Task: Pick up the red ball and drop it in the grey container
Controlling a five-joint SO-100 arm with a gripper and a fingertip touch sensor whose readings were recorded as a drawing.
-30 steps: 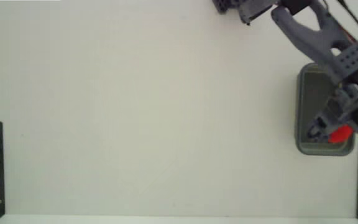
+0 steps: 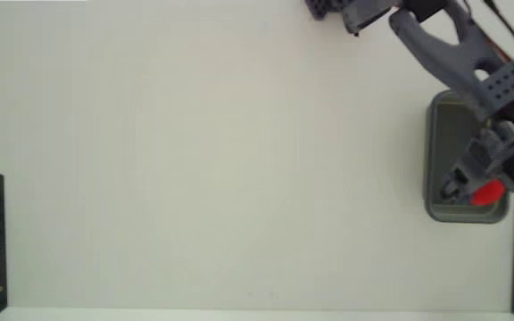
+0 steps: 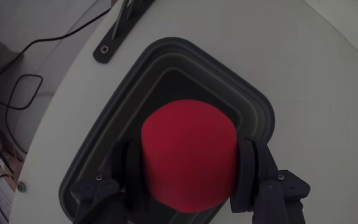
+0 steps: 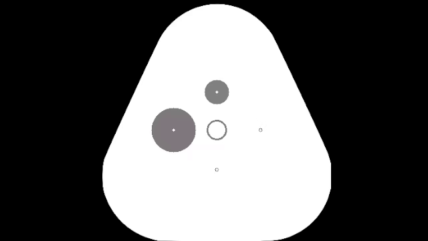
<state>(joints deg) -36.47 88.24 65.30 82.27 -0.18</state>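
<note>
the gripper (image 3: 188,180) is clamped on the ball (image 3: 189,152), one finger on each side at its widest part, directly above the hollow of the container (image 3: 98,146). the ball looks light, smooth and matte; it is round enough to roll out of an off-centre grip.

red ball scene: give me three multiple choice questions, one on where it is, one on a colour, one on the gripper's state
1. Where is the red ball?
A. above the grey container
B. on bare table at far left
C. off the table

2. What colour is the table?
A. black
B. white
C. blue

3. What is the gripper doing?
A. open and empty
B. shut on the ball
C. gripping the container's rim

Answers: 1 A, the wrist view shows the hollow behind the ball; 2 B, pale in the fixed view; 3 B, fingers press both its sides.
</note>
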